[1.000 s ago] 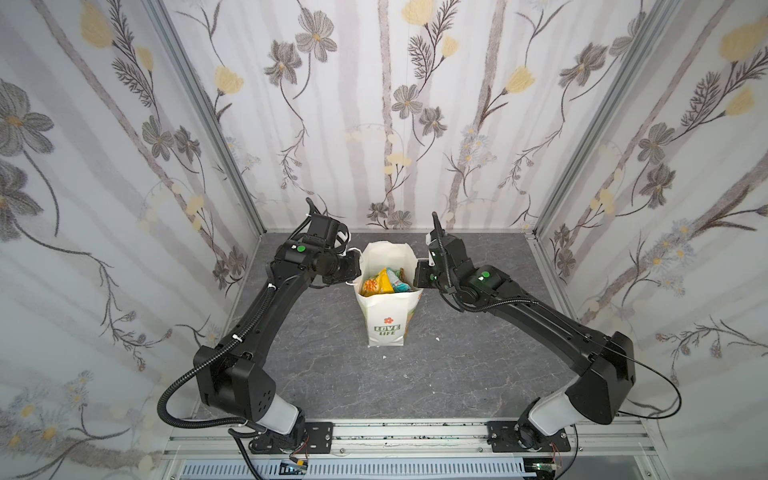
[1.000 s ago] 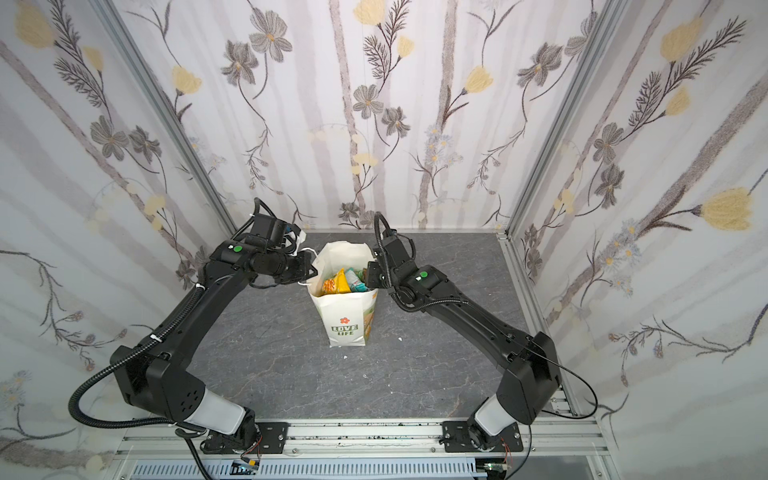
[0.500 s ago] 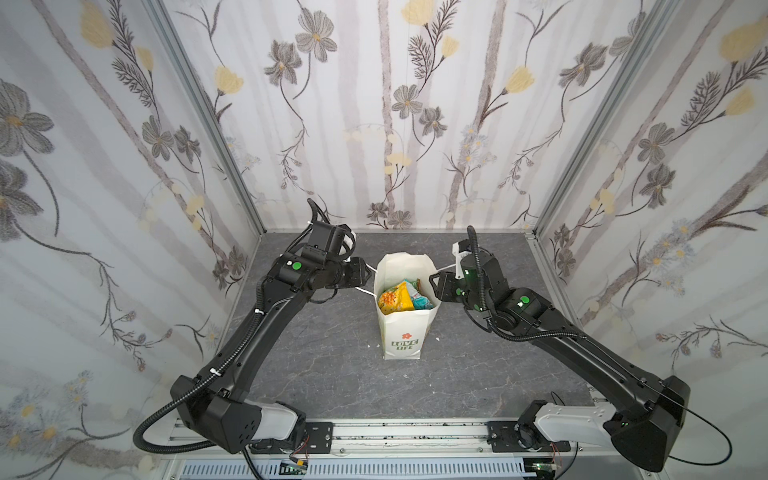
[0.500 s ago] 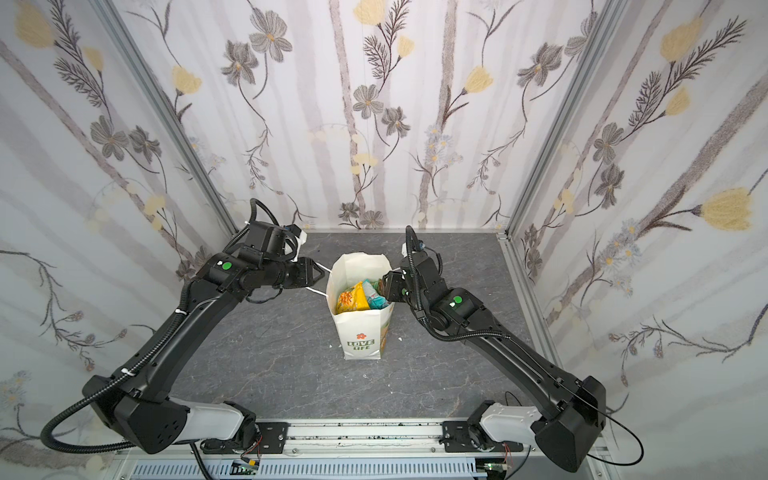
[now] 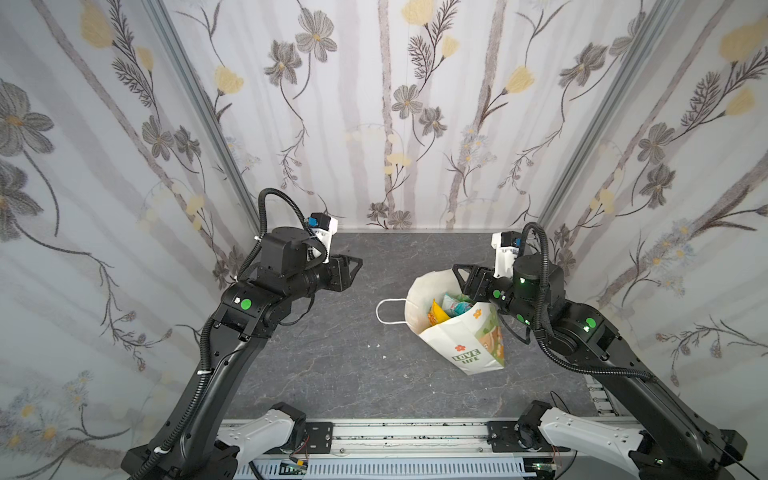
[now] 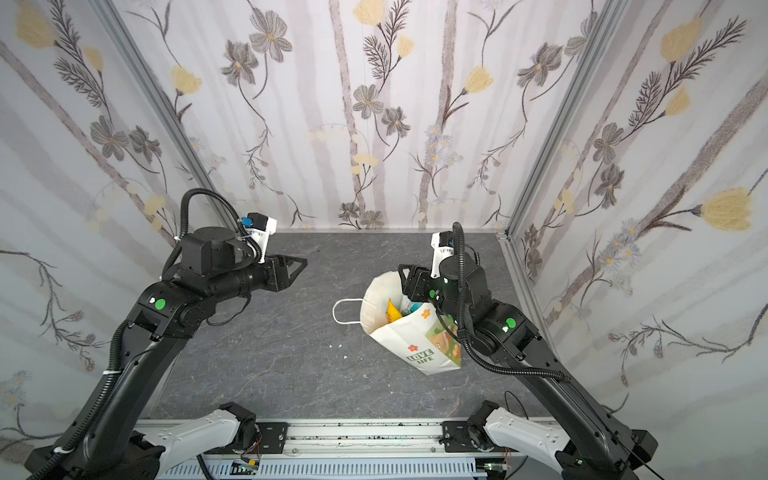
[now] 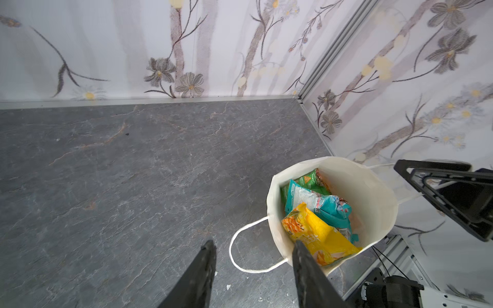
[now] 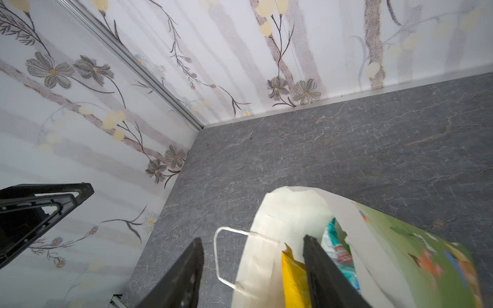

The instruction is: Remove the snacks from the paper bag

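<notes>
Nearest you, the paper bag [image 5: 465,345] now hangs tilted above the desk, right of the middle, not centred between the arms as it was a second ago. It seems to lean leftward, one cord handle [image 5: 388,311] sticking out, with the snacks [image 7: 320,202] all inside. Both hands have opened: your right hand [image 5: 462,277] hangs partly open and empty over the bag's far rim, and your left hand [image 5: 349,268], also parted and empty, has drawn well away, so I judge a new grip on the bag comes next, probably your right hand on its rim.
</notes>
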Action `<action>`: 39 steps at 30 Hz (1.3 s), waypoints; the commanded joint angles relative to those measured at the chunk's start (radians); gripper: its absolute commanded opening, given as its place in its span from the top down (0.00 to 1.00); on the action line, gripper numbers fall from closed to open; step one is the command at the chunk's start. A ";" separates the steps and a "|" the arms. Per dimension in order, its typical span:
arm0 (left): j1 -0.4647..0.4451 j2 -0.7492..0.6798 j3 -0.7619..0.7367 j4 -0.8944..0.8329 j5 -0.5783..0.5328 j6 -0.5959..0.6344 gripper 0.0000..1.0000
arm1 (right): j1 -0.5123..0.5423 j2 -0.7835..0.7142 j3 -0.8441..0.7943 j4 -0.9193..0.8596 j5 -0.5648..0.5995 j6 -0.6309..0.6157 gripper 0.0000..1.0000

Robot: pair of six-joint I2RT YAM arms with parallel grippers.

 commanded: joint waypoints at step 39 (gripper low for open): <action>-0.304 0.779 -0.170 0.522 0.526 -0.412 0.32 | -0.093 -0.111 -0.136 0.046 0.007 0.033 0.84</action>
